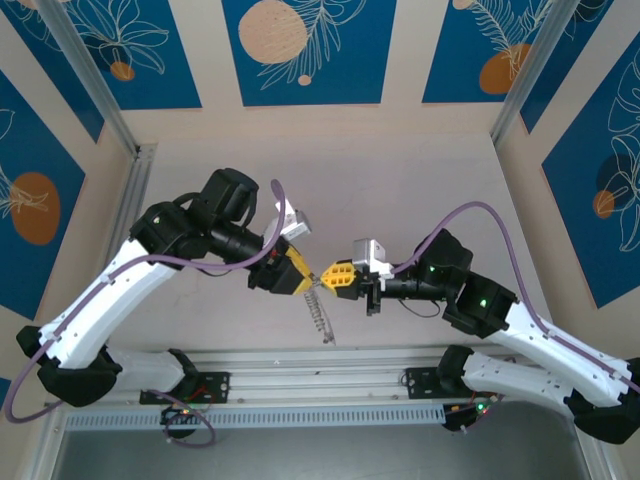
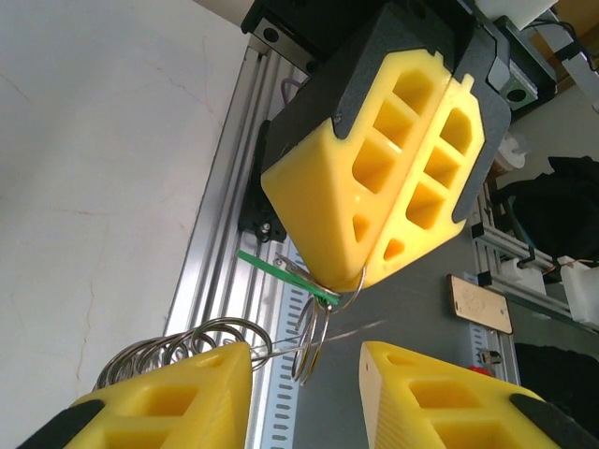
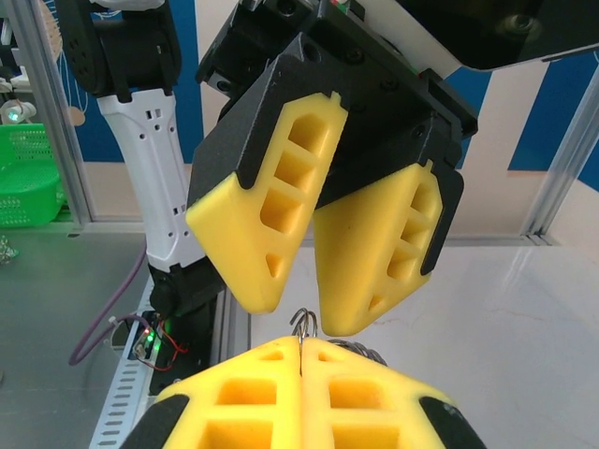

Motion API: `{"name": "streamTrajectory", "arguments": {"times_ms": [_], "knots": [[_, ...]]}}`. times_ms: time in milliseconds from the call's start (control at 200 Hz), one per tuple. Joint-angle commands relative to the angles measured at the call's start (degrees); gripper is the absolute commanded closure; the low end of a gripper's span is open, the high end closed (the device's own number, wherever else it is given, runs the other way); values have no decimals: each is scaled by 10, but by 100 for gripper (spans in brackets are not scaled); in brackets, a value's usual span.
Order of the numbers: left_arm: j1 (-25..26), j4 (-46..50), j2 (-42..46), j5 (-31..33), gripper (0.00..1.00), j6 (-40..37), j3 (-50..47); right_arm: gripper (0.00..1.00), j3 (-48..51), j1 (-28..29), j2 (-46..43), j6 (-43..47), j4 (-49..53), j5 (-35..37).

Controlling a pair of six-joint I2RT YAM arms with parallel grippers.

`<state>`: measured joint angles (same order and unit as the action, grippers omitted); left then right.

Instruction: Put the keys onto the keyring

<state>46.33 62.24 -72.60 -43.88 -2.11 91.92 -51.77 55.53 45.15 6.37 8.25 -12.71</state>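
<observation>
Green key (image 2: 281, 269) pokes out sideways at the tip of right gripper (image 2: 344, 281), whose jaws are clamped tight on 1 silvery loop of keyring (image 2: 182, 348). Rest of keyring trails away below that tip. Left gripper (image 2: 304, 355) faces right gripper tip to tip, jaws partly apart w/ nothing pinched between them; coil seems to rest on 1 finger. Progress: key & loop are brought together, but threading looks unfinished. Key prob. needs working onto loop.
</observation>
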Motion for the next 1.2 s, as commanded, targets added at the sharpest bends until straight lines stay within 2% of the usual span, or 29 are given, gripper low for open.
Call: {"name": "streamTrajectory", "arguments": {"times_ms": [0,150,510,725,1195], "knots": [[7,-9,-4,-17,66,-15,5,100,-24,-3,-1,-7,-15,-13],[9,-9,-10,-25,74,-18,7,100,-26,-2,-2,-7,-11,-11],[20,-5,-10,-31,88,-18,8,100,-26,-5,-2,-8,-13,-8],[21,-5,-7,-39,100,-22,9,100,-25,-6,-3,-8,-11,-5],[19,-36,13,-23,100,-5,4,100,-24,-7,-11,-9,3,1]]}}
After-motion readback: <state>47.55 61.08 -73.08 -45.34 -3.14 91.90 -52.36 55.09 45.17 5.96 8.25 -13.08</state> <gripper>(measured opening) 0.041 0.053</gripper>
